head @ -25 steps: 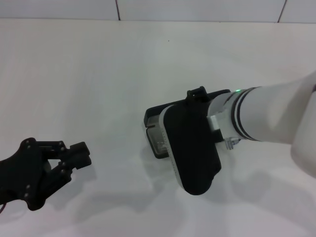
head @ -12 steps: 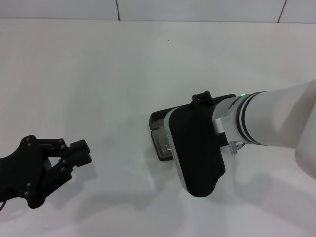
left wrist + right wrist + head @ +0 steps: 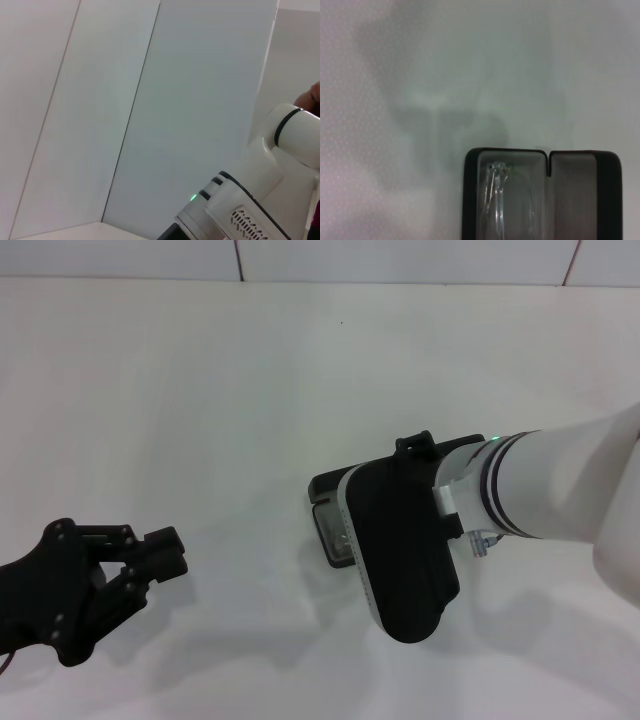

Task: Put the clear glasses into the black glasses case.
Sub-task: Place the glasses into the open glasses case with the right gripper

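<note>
White tabletop (image 3: 200, 390) fills the scene, backed by a pale panelled wall. Above it the black glasses case (image 3: 542, 195) is seen open, lid swung flat beside the base, grey lining showing. The clear glasses (image 3: 500, 200) are seen already resting inside one half of the case, their transparent arms faintly visible against the lining. In the head view the case (image 3: 325, 490) is largely covered by the right gripper (image 3: 420, 445); whether its fingers are spread or closed on the case cannot be told, as the wrist body hides them. The left gripper (image 3: 150, 552) is parked raised over the table, well apart from the case on the left arm's side, with its fingers drawn together and holding nothing.

Placement appears done, judged from the glasses lying in the lined half. What seems left is for the lid to be folded over; the clear arms would need to be tucked within the rim first, or the lid may catch on them.
</note>
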Motion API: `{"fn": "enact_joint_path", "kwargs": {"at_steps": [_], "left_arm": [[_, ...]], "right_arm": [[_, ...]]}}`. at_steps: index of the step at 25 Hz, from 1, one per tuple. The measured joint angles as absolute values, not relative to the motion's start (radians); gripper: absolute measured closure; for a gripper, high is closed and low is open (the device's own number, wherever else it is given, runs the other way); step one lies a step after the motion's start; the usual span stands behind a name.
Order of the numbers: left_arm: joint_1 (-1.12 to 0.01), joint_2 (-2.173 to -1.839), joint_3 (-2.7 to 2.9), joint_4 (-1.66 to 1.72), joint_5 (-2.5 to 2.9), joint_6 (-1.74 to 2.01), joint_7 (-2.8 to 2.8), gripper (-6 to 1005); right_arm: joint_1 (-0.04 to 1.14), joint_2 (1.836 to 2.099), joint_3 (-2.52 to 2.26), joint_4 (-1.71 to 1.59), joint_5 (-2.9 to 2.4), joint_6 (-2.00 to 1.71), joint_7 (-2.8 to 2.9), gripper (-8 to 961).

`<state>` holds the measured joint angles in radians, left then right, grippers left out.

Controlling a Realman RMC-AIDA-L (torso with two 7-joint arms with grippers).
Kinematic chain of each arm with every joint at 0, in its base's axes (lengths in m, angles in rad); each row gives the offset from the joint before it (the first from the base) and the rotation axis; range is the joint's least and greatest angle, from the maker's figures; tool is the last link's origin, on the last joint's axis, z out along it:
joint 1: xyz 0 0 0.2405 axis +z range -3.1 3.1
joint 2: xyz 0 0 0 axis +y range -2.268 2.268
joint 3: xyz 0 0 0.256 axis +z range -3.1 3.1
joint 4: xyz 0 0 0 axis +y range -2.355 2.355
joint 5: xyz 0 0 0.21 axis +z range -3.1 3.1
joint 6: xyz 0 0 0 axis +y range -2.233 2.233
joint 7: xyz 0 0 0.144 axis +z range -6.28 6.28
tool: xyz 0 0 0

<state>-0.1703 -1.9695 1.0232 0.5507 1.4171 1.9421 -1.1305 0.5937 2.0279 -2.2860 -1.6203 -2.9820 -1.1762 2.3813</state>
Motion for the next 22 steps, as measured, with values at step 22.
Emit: {"fn": "enact_joint_path", "kwargs": {"at_steps": [22], "left_arm": [[-0.144, -1.973, 1.020, 0.551, 1.415, 1.942, -1.116, 876]], "right_arm": [[0.588, 2.028, -2.288, -1.650, -2.965, -1.205, 2.387, 761]]}}
